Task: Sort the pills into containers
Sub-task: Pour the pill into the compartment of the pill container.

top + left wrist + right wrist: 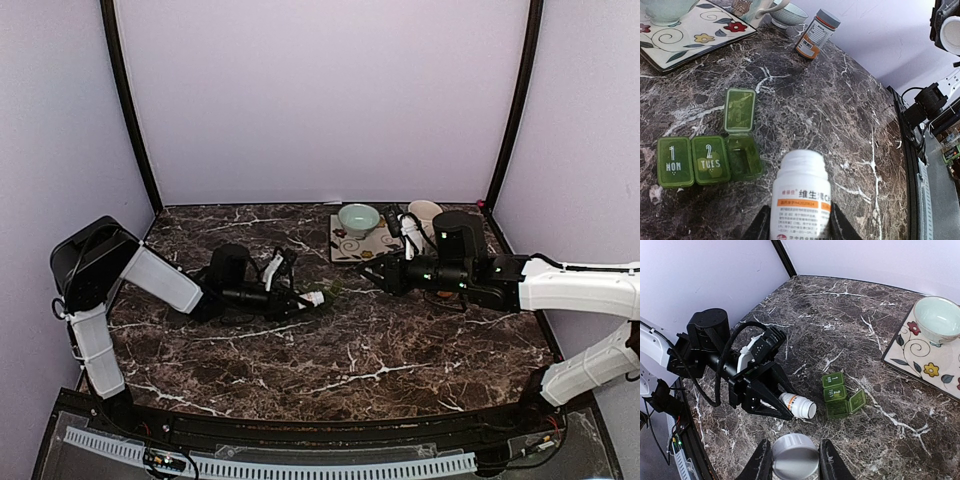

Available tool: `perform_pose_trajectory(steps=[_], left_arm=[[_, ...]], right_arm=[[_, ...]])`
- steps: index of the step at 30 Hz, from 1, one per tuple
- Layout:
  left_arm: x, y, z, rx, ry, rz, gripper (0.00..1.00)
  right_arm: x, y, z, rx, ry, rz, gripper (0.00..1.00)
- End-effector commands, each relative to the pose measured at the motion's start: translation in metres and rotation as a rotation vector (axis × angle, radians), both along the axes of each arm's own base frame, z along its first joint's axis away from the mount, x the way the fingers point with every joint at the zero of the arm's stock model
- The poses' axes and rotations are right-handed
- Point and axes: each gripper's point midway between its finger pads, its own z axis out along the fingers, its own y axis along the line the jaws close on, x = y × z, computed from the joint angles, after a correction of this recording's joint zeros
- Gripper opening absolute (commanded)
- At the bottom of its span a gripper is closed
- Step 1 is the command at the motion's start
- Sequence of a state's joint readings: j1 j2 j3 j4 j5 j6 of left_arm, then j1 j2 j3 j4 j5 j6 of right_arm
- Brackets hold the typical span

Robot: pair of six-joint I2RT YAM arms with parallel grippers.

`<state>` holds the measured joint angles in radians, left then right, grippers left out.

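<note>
Surroundings: patterned plate (920,357) at the far edge, right of centre, carrying a pale green bowl (939,319); amber bottle (815,34) upright toward the right edge.

Left claw (799,214) clamped around a white bottle (801,192) lying on its side, its end near the pill box (710,160) but apart from it.

Right claw (794,446) pinches a round whitish cap (795,462), raised off the desk.

Pill box sits mid-desk, between the two claws. Long axis diagonal: MON end toward the far-left corner, the third compartment at the other end. MON and TUES lids down; third lid thrown back toward the far-right corner.

Pills: too small to pick out.
</note>
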<state>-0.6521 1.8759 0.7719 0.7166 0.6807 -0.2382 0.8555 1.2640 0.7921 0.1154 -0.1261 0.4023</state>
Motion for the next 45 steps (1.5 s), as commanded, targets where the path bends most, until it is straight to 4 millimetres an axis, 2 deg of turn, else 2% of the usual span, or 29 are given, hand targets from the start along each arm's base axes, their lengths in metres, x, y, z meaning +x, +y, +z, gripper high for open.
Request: perform_pose_trajectory(steps=[1,18,29,37,44,45], left_arm=[[0.013,-0.003,0.008,-0.007,-0.047,0.016,0.0],[0.029,-0.002,-0.002,0.048,-0.044,0.074,0.0],[0.03,-0.002,-0.004,0.045,-0.04,0.082,0.0],[0.024,-0.003,0.007,-0.007,-0.038,0.067,0.0],[0.012,0.0,0.041,-0.129,-0.032,0.012,0.0],[0.005,-0.001,0.047,-0.156,-0.024,-0.021,0.0]], right_arm=[[0.003,0.001,0.004,0.022,-0.016,-0.01,0.07],[0.002,0.001,0.0,0.02,-0.012,-0.009,0.07],[0.001,0.001,-0.001,0.018,-0.009,-0.005,0.07],[-0.002,0.007,-0.004,0.02,0.007,0.03,0.06],[-0.008,0.018,0.0,0.029,0.017,0.097,0.06],[-0.009,0.018,0.001,0.029,0.016,0.102,0.06]])
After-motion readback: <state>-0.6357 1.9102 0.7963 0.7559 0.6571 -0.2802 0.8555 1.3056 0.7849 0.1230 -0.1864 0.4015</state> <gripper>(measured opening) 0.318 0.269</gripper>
